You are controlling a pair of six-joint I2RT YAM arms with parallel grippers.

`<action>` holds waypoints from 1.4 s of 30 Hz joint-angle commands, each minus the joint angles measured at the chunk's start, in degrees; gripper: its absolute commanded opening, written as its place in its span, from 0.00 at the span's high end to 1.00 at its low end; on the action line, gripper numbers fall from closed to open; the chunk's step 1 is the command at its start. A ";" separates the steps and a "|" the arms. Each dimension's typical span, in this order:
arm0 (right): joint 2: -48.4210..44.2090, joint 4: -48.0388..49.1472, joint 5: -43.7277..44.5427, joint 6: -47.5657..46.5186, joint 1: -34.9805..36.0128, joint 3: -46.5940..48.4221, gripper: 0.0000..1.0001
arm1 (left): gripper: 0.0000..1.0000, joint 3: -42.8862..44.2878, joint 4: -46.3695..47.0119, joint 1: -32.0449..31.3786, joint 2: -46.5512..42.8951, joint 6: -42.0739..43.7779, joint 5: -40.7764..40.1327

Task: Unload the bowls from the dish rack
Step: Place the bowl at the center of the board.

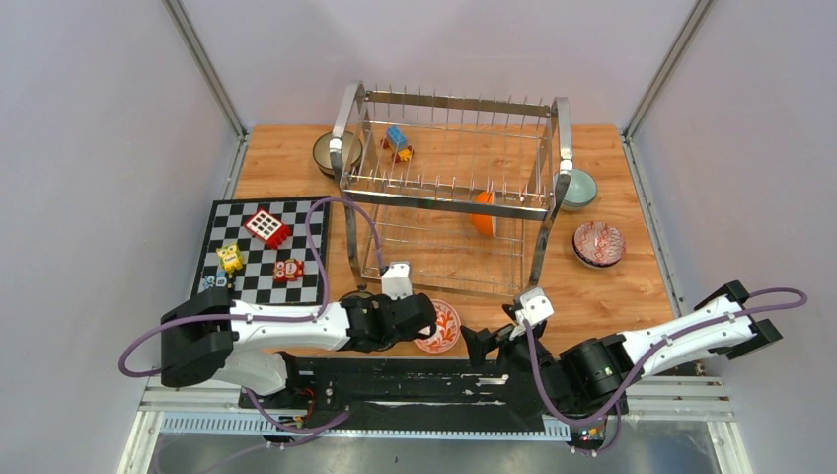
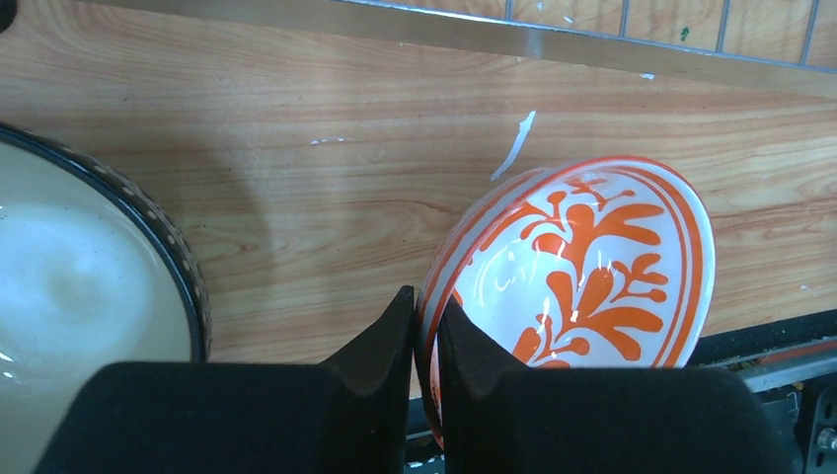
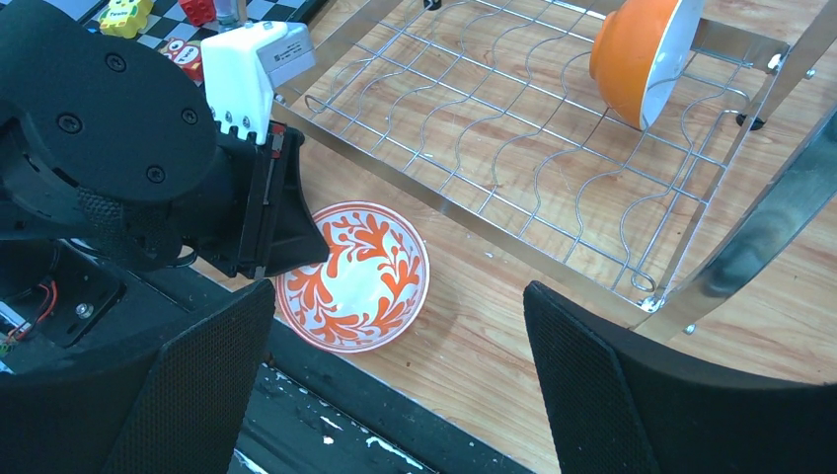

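Left wrist view: the left tool pinches the rim of the orange-patterned bowl, at the near edge of the wooden surface, just in front of the dish rack. The right tool gapes wide, holding nothing. A plain orange bowl leans in the rack's lower tier.

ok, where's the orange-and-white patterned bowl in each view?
Top external: orange-and-white bowl at bottom centre, at the tip of the left gripper.
Left wrist: lower right, its rim between the gripper's fingers.
Right wrist: left of centre, lying face up.
Shared landmark: the dish rack; its near bottom rail runs just beyond the bowl.
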 commanded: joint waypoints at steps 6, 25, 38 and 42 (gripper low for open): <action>0.53 -1.45 -0.13 0.05 0.55 3.49 0.01 | 0.67 -0.33 2.97 0.82 1.16 0.61 1.22; 3.02 -10.48 -0.11 -12.99 -0.33 18.42 0.04 | 0.09 -1.74 -9.41 0.82 -18.78 4.96 2.10; 13.32 -5.41 -23.30 -17.23 -25.70 15.66 0.13 | 0.09 -4.61 -13.92 0.79 -33.07 11.72 2.47; 19.05 -1.37 -25.07 -17.67 -29.42 14.43 0.11 | 0.10 -6.19 -16.20 0.81 -40.34 11.34 0.74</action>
